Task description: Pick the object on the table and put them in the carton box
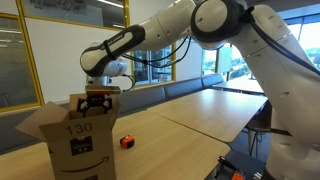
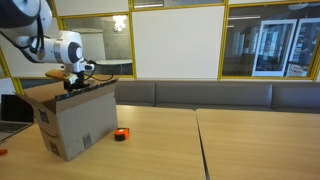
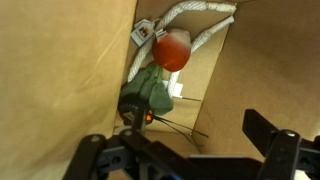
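Your gripper point(image 1: 97, 104) hung above the carton box point(image 1: 78, 146), wide and empty. White rope point(image 3: 196, 14) and a red item point(image 3: 172, 50) lay inside it. An orange item point(image 1: 126, 142) sat on the worktop point(image 1: 195, 118) beside it.

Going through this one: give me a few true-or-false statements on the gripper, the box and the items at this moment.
1. The gripper hangs over the box. True.
2. The gripper holds the red item. False: its jaws are open and empty, and the item lies in the box.
3. An orange item sits on the table. True.
4. The white rope lies on the table. False: it is in the box.
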Available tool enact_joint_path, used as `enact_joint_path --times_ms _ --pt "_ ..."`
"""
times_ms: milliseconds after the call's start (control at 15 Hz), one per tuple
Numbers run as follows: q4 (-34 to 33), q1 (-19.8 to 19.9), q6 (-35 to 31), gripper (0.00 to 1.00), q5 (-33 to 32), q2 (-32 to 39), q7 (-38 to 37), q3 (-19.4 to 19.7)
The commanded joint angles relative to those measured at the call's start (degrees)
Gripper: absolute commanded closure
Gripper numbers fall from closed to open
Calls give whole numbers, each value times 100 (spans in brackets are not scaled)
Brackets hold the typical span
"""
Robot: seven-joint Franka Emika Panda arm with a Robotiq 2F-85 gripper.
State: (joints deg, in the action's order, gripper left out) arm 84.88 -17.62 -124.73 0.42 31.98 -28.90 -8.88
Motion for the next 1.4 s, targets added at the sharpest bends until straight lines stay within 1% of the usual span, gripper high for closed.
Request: enact_joint_path --times_ms 0,200,467,667,800,933,1067,1200,1333 --pt "400 -86 46 0 -114 -876 -108 270" --pt "925 -52 -130 0 -281 -1682 -210 367" --pt "2007 108 -416 0 -614 -2944 -548 397" --pt "2807 405 -411 0 -738 -3794 -801 333" --pt "3422 671 -421 0 -647 -4240 -852 328" --pt "3985 941 -418 0 -575 -4553 -848 349" --pt "4424 1205 -411 0 -522 -4653 -782 394" --pt "4717 1432 -457 0 -463 -4562 -672 456" --pt "4839 1581 -560 0 -437 -4301 -520 508"
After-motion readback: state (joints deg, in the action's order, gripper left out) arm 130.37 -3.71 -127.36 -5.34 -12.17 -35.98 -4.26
